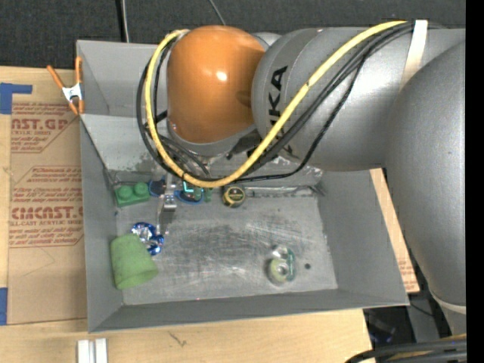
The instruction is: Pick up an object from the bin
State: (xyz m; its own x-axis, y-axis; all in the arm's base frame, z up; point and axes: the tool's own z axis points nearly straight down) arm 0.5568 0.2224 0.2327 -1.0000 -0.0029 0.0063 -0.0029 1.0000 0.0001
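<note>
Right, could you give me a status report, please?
Pincer low beside green brick. Hold not confirmed. Blue wrapper close below, green cup beyond.

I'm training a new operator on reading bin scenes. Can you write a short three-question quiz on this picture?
1. True or false: the gripper hangs over the left part of the bin floor, close to the green brick.
2. Which thing lies furthest right on the bin floor? A the green brick; B the clear ring; C the green cup-shaped thing.
3. How many green things lie in the bin?

Key: 1 true. 2 B. 3 three: the green brick by the far wall, the green cup-shaped thing in the near left corner and the small green thing by the blue ring.
</note>
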